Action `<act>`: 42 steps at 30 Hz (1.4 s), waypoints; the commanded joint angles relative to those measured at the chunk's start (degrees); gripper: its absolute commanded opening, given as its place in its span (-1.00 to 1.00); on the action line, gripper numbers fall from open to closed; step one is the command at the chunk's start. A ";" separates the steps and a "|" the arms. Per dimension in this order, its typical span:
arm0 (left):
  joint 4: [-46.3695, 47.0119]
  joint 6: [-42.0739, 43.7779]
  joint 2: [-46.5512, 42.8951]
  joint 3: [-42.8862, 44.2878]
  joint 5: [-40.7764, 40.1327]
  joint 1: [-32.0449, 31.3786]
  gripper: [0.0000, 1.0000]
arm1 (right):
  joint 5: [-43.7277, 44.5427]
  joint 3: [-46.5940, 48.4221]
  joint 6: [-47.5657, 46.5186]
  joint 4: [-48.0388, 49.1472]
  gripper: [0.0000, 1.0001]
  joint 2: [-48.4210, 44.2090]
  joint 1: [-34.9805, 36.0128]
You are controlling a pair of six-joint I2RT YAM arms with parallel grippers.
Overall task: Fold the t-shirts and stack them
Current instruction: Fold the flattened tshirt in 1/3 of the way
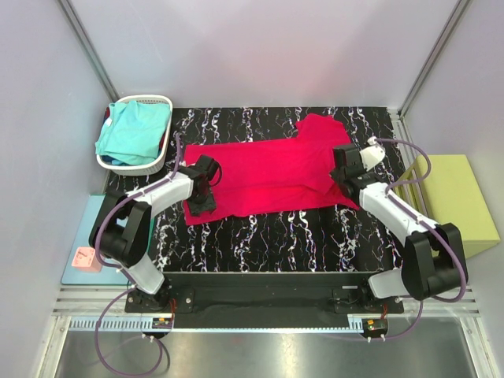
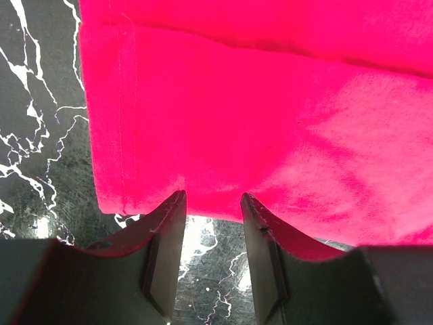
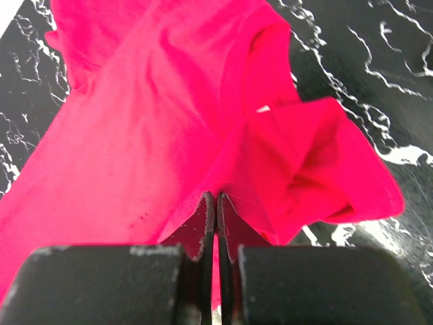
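The red shirt [image 1: 272, 169] lies spread across the middle of the marbled counter [image 1: 276, 236], its sleeves toward the right. The left gripper [image 2: 212, 203] sits at the shirt's left hem. Its jaws are apart, with the tips at the cloth's edge and bare counter between them. The right gripper [image 3: 215, 202] is pinched tight on a bunched fold beside a sleeve. Only the wrist views show the jaws up close. Only the top view shows the turquoise shirt [image 1: 130, 134], heaped in a white basket [image 1: 150, 101] at the far left, well apart from both grippers.
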 commanded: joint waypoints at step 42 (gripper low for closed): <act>1.07 0.49 1.69 0.59 -0.03 0.21 -0.14 | -3.96 14.67 -11.42 -0.16 0.07 8.33 -0.82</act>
